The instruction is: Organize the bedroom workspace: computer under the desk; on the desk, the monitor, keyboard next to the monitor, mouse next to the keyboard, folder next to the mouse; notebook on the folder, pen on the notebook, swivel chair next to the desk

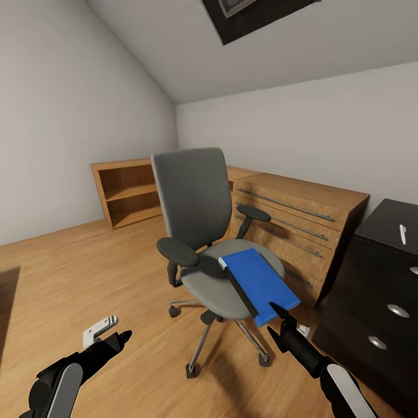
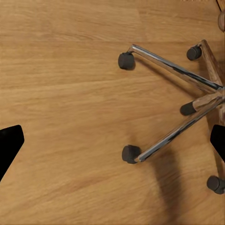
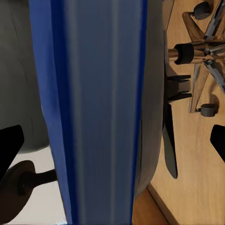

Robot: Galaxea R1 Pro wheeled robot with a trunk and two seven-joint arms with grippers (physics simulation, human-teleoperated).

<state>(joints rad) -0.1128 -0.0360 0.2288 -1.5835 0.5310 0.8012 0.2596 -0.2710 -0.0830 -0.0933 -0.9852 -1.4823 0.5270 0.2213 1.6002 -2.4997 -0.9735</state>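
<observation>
The grey swivel chair (image 1: 194, 197) stands mid-room on its chrome base (image 2: 178, 75). A bright blue folder (image 1: 258, 281) lies on the seat with its dark spine on the left, and its near corner overhangs the seat's front. My right gripper (image 1: 280, 325) is open just below and in front of that corner. In the right wrist view the folder's edge (image 3: 103, 93) runs between the wide-apart fingers (image 3: 10, 147). My left gripper (image 1: 119, 335) hangs open, low on the left, over bare floor beside the chair's casters (image 2: 130, 153). A short whitish pen (image 1: 402, 233) lies on a black cabinet.
A light wooden shelf unit (image 1: 125, 194) and a wooden drawer unit (image 1: 296, 226) line the back wall behind the chair. A black cabinet with round silver knobs (image 1: 383, 290) stands close on the right. Open wooden floor (image 1: 69, 273) stretches to the left.
</observation>
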